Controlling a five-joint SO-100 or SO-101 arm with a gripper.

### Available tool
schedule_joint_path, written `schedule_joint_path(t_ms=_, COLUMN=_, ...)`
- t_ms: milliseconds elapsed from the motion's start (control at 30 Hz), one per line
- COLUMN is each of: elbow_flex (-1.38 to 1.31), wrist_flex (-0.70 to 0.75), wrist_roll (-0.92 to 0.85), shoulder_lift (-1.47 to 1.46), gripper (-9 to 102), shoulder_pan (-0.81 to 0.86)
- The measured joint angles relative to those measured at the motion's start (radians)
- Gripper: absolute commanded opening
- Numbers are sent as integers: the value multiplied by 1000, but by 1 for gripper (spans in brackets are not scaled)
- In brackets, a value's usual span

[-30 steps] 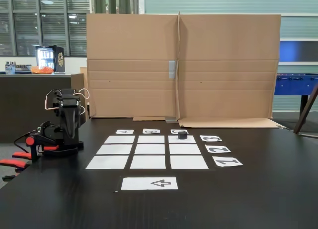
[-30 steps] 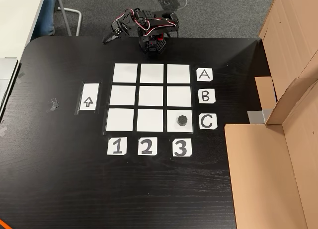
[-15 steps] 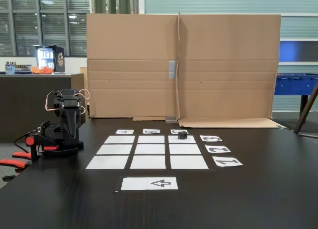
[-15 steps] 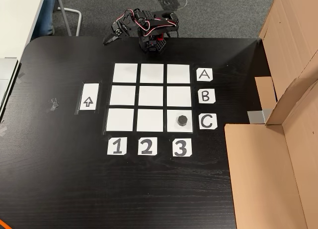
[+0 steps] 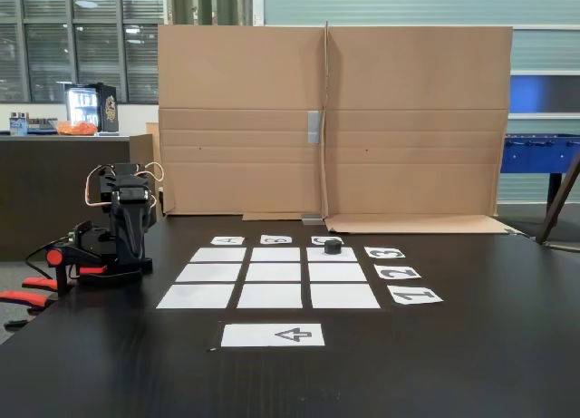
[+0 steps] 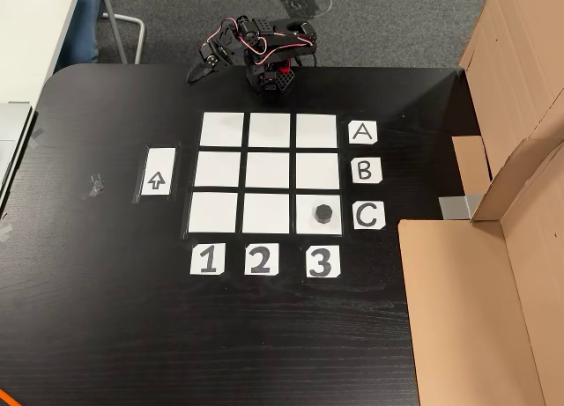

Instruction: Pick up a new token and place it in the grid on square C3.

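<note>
**Token on the corner square, arm folded up**

Gripper [image 6: 196, 71] sits upper left of the frame in a fixed view, tucked against the arm's base; can't tell if the jaws are apart. Further right, the token [image 6: 323, 214] rests on square C3 [image 6: 308, 225] of the grid [image 6: 269, 173].

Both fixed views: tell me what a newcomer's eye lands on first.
The white grid stands out on the black table, with one black token sitting on square C3, the corner beside the C card and above the 3 card. The arm is folded at the table's far edge, its gripper off the grid; a tall cardboard wall stands behind.
</note>
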Motion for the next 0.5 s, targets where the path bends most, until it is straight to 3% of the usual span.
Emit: schedule_joint_path(t_ms=500, elbow_flex=0, wrist_flex=18, wrist_roll=0, shoulder_lift=0, gripper=0, shoulder_pan=0)
